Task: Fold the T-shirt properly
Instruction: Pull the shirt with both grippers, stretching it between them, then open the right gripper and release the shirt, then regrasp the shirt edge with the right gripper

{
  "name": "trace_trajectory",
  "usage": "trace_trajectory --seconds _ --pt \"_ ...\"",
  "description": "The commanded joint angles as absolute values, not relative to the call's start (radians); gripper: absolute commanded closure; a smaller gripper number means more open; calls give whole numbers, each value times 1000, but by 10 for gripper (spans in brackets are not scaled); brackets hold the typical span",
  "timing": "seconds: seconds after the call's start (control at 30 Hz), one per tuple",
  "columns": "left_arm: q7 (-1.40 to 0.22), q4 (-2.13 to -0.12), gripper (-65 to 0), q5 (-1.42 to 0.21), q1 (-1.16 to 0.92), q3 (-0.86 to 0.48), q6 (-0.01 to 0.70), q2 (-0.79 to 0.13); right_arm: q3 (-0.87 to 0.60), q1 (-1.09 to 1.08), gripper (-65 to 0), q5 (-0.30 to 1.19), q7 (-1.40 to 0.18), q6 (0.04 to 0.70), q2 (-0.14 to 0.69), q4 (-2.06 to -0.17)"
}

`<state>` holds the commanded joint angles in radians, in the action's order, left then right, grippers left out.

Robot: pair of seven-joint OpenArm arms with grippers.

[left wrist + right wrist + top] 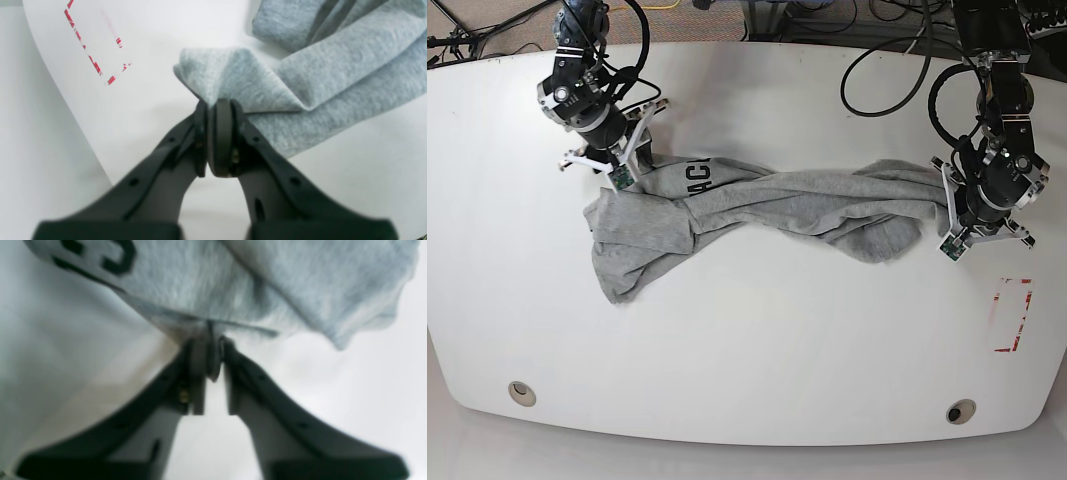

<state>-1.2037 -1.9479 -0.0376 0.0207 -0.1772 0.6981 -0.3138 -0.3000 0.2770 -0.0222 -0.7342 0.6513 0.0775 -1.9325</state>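
Observation:
The heather-grey T-shirt [797, 205] lies bunched and stretched in a twisted band across the white table [747, 340], with a loose flap hanging toward the front left. Black lettering [697, 178] shows near its left end, and also in the right wrist view [113, 256]. My right gripper [210, 340], at the left of the base view [634, 160], is shut on an edge of the shirt [233, 290]. My left gripper [213, 105], at the right of the base view [947, 185], is shut on a fold of the grey cloth [267, 86].
A red-dashed rectangle [1012, 315] is marked on the table at the front right, and shows in the left wrist view [96, 43]. Two round holes [522, 392] [960, 411] sit near the front edge. Cables [887, 60] trail over the back edge.

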Motion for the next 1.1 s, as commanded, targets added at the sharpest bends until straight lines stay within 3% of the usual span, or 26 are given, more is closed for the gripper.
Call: trace_trajectory --seconds 0.1,0.2,0.67,1.1 --pt "-1204 -1946 0 -38 21 -177 698 -314 -344 243 -366 -22 -734 698 65 -1945" --pt "-1204 -1946 0 -38 18 -177 698 -314 -390 211 -393 -22 -736 698 54 -1940" --pt "-1204 -1946 0 -38 15 -177 698 -314 -581 -73 -393 -22 -828 698 56 -1678" --pt "-1204 -1946 0 -38 15 -177 698 -312 -584 -156 -393 -21 -843 698 48 -1527"
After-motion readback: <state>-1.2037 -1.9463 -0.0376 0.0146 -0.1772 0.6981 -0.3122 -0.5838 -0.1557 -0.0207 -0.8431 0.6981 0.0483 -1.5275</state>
